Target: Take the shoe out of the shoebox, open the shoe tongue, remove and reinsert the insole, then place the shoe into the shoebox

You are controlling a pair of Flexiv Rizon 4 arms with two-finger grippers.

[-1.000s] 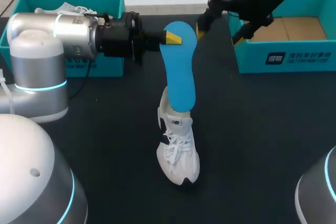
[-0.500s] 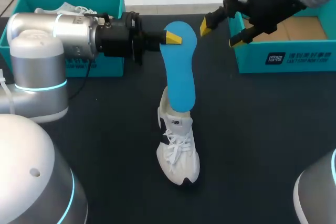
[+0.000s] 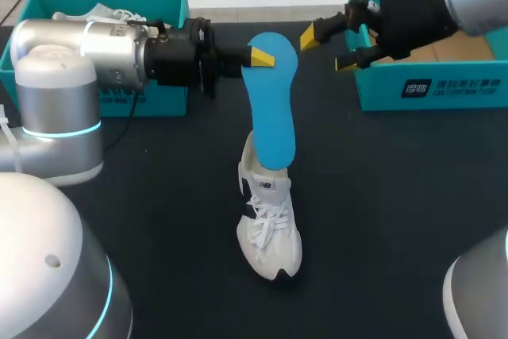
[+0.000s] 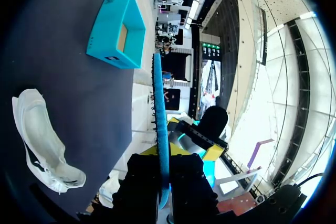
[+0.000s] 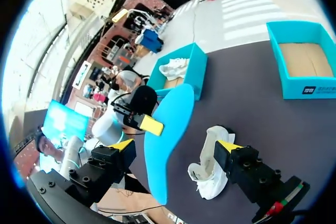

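Insole [image 3: 272,109] clamped by left gripper [image 3: 264,55], right gripper [image 3: 327,49] spread beside it.

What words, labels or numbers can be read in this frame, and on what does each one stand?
Right shoebox, front wall: white print, too blurred to read.
Shoe, tongue: small dark mark, too small to read.
Left arm, casing: dark lettering, too small to read.

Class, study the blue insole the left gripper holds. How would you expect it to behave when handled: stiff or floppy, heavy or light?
Probably semi-stiff: gripped at one end only by the left gripper, the insole runs nearly straight. Likely light: edge-on in the left wrist view it looks thin. It may flex when pushed into the shoe.
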